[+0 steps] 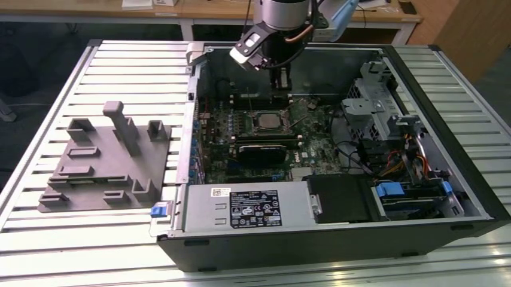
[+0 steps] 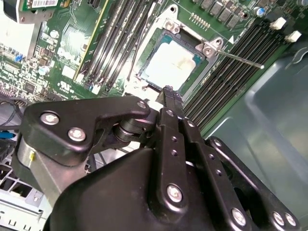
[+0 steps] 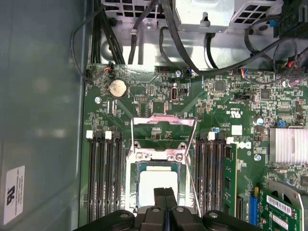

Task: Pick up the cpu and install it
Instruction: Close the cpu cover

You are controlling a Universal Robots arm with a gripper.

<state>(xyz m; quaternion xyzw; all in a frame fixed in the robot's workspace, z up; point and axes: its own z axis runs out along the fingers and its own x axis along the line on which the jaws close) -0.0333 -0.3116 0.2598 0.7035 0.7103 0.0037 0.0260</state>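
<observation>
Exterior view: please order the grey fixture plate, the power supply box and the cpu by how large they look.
1. grey fixture plate
2. power supply box
3. cpu, by far the smallest

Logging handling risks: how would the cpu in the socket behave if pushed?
The cpu looks flat and rigid, probably stiff and light. Its smooth metal top may be slippery. Recessed in the socket, it likely won't slide.

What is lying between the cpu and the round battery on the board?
The open metal socket frame lies between cpu and battery, in the first wrist view.
</observation>
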